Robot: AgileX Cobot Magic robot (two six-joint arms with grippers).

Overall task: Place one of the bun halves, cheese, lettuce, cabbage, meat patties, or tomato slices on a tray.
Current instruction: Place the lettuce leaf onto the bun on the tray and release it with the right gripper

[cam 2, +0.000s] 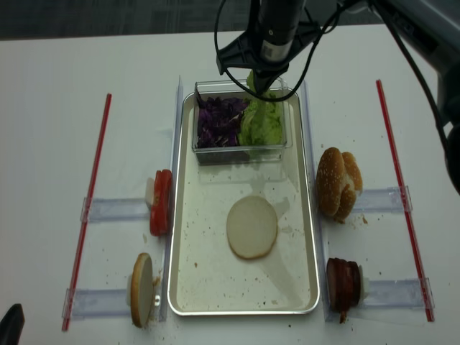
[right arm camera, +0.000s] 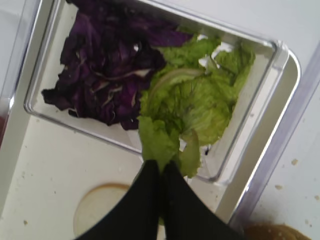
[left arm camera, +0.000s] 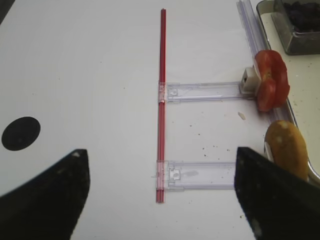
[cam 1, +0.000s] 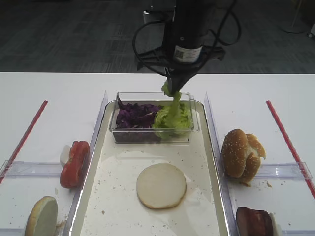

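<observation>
My right gripper [right arm camera: 162, 165] is shut on a pale green lettuce leaf [right arm camera: 159, 140], which hangs just above the lettuce heap [cam 1: 172, 120] in a clear tub. Purple cabbage [cam 1: 137, 116] fills the tub's left half. The tub stands at the far end of the tray [cam 1: 96, 162]. One bun half [cam 1: 161, 185] lies cut face up on the tray floor. Outside the tray are tomato slices [cam 1: 75, 163], another bun half [cam 1: 42, 216], seeded bun halves [cam 1: 241, 155] and meat patties [cam 1: 253, 222]. My left gripper [left arm camera: 160, 190] is open over the bare table. No cheese shows.
Clear plastic rails [cam 1: 29, 168] and red strips [cam 1: 27, 135] lie on the white table on both sides of the tray. The right arm's body and cables [cam 1: 184, 39] hang over the far end of the tray.
</observation>
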